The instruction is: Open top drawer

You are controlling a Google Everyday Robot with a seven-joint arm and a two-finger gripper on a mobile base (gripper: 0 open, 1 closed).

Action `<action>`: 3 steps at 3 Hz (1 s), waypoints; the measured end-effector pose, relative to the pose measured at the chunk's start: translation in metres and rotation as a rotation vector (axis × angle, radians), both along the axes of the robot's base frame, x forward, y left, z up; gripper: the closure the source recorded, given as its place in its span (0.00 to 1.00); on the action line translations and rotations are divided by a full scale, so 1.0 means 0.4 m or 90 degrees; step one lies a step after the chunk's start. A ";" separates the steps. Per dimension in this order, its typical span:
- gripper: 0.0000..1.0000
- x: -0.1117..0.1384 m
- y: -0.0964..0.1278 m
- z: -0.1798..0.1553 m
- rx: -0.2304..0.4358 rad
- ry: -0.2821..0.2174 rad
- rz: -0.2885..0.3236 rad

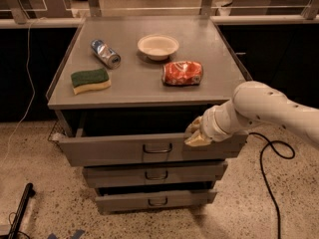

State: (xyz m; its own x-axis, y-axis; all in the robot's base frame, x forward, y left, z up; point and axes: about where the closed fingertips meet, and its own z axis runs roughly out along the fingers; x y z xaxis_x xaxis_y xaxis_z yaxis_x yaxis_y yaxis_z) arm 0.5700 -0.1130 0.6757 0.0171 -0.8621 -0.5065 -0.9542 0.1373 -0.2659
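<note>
Under the front edge of the flat grey metal table point(134, 88): wide grey metal top drawer point(104, 152), pulled partly out, front panel standing forward of the table edge, dark gap open above it. At the middle of that panel: small metal loop handle point(157, 149), untouched.

On the top rim of the drawer's panel, right of the handle: beige tool point(197, 135), touching the rim. Open or closed: cannot tell. Behind the tool, off to the drawer's right: thick white robot arm point(264, 108), coming in from the right edge of view.

Directly below the top drawer: narrower grey metal middle drawer point(114, 175), then shorter grey metal bottom drawer point(124, 201), each with a small loop handle.

Above the top drawer, on the table:
- Over the drawer's left part: green-and-yellow rectangular sponge point(89, 79).
- Just behind the sponge: blue-and-silver drinks can point(105, 53), lying on its side.
- Farther back, over the drawer's middle: round white bowl point(158, 46).
- Over the drawer's right part, near the bowl: crumpled red drinks can.

On the speckled floor to the right of the top drawer: looped black cable point(266, 183).
</note>
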 end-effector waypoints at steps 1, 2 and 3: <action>1.00 -0.063 -0.020 -0.005 0.009 0.003 -0.006; 0.82 -0.065 -0.018 -0.001 0.009 0.003 -0.006; 0.51 -0.065 -0.017 -0.002 0.009 0.003 -0.006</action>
State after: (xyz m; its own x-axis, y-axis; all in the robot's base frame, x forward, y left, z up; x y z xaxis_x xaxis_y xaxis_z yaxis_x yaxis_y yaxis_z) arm 0.5440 -0.1200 0.6751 0.0066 -0.8550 -0.5186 -0.9543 0.1495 -0.2587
